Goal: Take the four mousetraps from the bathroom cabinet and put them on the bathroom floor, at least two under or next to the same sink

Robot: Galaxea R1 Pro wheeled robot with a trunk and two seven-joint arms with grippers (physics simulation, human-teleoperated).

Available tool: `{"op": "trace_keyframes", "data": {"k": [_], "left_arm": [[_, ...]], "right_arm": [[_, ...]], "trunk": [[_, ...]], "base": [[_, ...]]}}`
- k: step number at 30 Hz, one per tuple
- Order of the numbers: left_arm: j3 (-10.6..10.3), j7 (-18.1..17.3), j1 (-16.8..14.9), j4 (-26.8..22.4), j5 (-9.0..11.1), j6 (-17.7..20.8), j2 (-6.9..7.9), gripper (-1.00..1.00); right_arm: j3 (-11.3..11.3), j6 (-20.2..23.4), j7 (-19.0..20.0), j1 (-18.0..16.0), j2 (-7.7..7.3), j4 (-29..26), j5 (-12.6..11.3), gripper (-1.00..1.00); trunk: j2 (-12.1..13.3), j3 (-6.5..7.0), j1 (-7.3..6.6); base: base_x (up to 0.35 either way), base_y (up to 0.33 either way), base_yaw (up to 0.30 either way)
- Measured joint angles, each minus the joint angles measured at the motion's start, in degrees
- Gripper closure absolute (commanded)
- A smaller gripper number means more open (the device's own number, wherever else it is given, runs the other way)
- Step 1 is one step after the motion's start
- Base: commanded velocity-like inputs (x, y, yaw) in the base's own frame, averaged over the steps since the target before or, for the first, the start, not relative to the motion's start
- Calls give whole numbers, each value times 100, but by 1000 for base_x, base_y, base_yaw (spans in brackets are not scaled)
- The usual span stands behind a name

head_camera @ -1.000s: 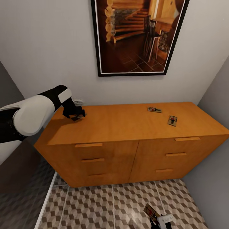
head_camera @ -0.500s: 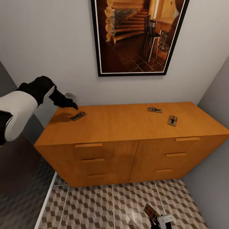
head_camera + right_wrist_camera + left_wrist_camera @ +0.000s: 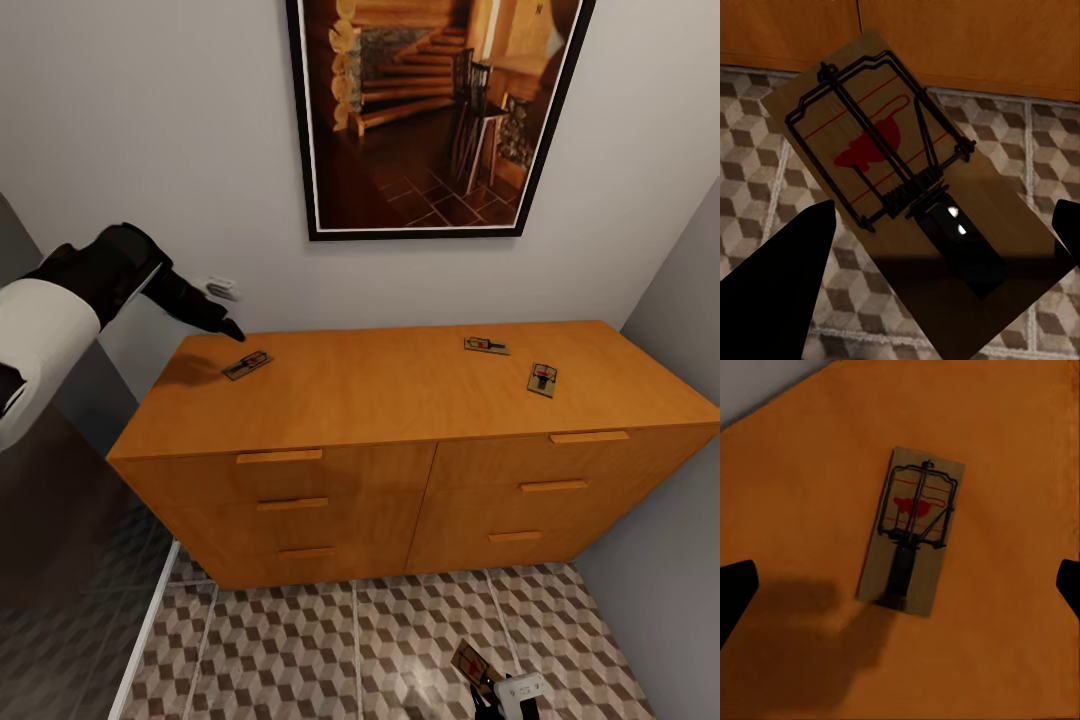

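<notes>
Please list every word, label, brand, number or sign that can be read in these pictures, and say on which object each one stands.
There is no readable text.
Mousetrap on the cabinet top: a red mark only, no letters.
Mousetrap near the right hand: a red mouse-shaped mark, no words.
Two other mousetraps: too small to tell.
Framed picture: a wooden staircase interior, no lettering.
Cabinet: plain wood, no label.

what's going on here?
The left gripper hangs open above one mousetrap at the left end of the cabinet top. Two more mousetraps lie near the right end. The right gripper, low over the bathroom floor, appears to hold a fourth mousetrap.
</notes>
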Motion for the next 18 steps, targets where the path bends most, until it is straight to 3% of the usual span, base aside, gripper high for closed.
{"op": "trace_keyframes", "data": {"k": [7, 18], "left_arm": [[-94, -380, 0, -10, -4, -285, 19, -100], [-105, -440, -1, 13, 2, -702, 152, -100]], "right_arm": [[-2, 0, 1, 0, 0, 0, -1, 100], [-1, -1, 1, -1, 0, -3, 2, 100]], "trunk": [[0, 0, 0], [0, 0, 0]], "base": [[0, 0, 0], [0, 0, 0]]}}
